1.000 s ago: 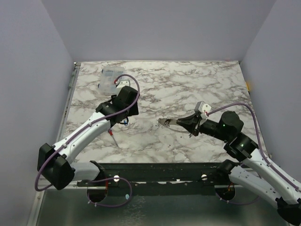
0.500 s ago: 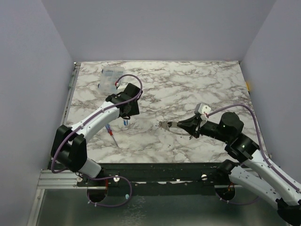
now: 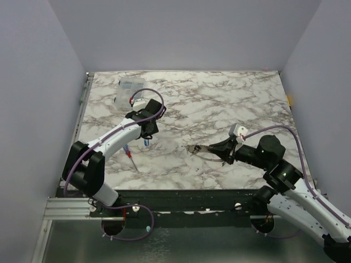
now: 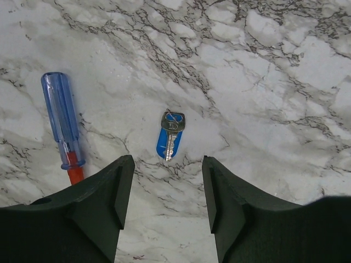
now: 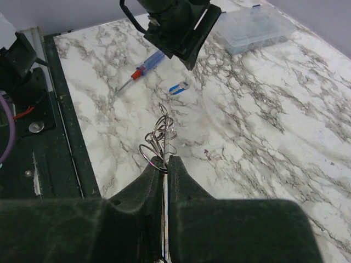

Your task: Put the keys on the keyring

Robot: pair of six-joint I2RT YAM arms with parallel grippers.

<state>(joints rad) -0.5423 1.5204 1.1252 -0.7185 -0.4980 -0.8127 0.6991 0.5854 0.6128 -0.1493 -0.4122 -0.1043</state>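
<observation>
left fingers [image 4: 104, 208] spread over key [image 4: 170, 140], right fingers [image 5: 184, 182] pinching keyring [image 5: 158, 138]

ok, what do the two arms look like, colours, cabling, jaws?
Both match: left arm and right arm have white link shells, black joints and black wrist housings. A purple cable loops along each, and a small white block sits at the wrist. Jaws are dark, blocky, tapered.
</observation>
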